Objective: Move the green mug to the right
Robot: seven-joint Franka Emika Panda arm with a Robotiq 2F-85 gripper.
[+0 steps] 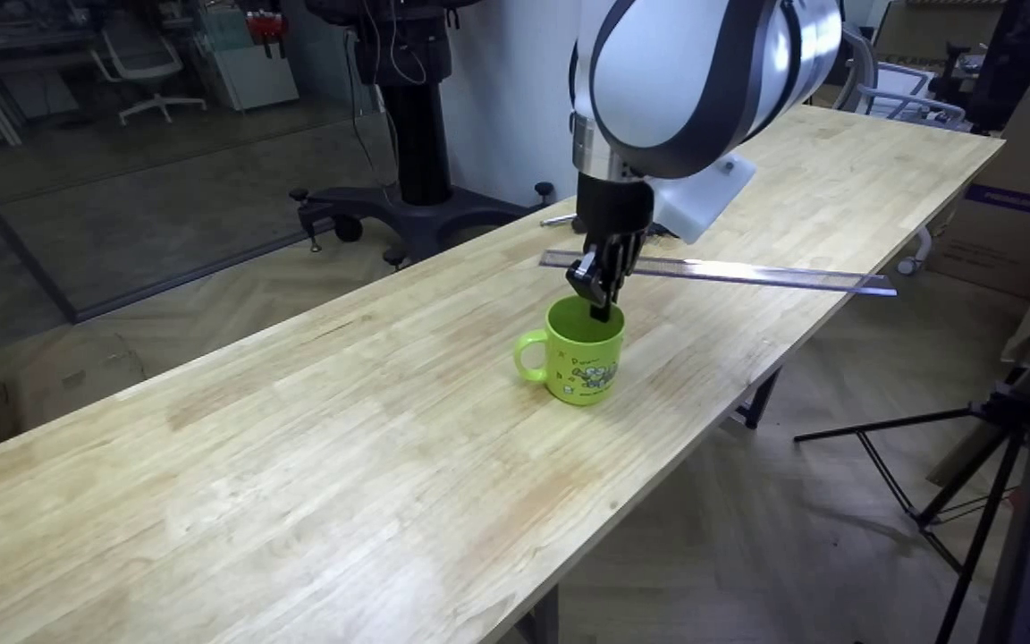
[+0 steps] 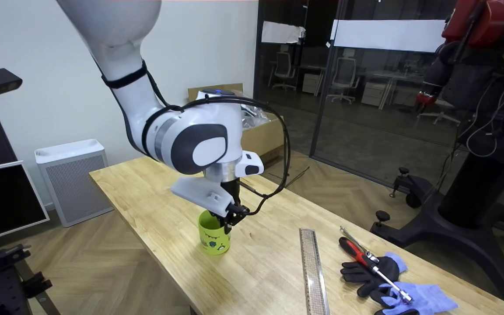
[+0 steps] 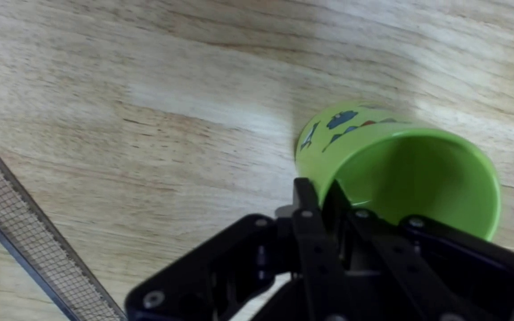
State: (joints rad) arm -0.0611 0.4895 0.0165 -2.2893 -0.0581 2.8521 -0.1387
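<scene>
In an exterior view the green mug [image 1: 579,367] is roughly upright, nearer the right long edge of the wooden table [image 1: 327,438] than the left, its handle [image 1: 524,362] looped out to the left. I cannot tell from here whether its base rests on the wood or hangs just clear of it. A white robot arm [image 2: 199,144] reaches down from above, and its black gripper [image 3: 321,194] has the mug by the rim: in the wrist view 1 finger is inside the mug and 1 outside, the jaws narrow, the green wall pinched between them. On the far side of the mug lies a long gridded ruler [image 1: 747,274], its right end jutting past the table's edge. In an exterior view 2 blue-and-black work gloves [image 2: 431,297] lie at the near right, with a red-handled screwdriver [image 2: 368,261] across them and a slim metal tool [image 2: 358,243] just beside its handle. Left of the table stands a white air purifier [image 2: 77,183].
</scene>
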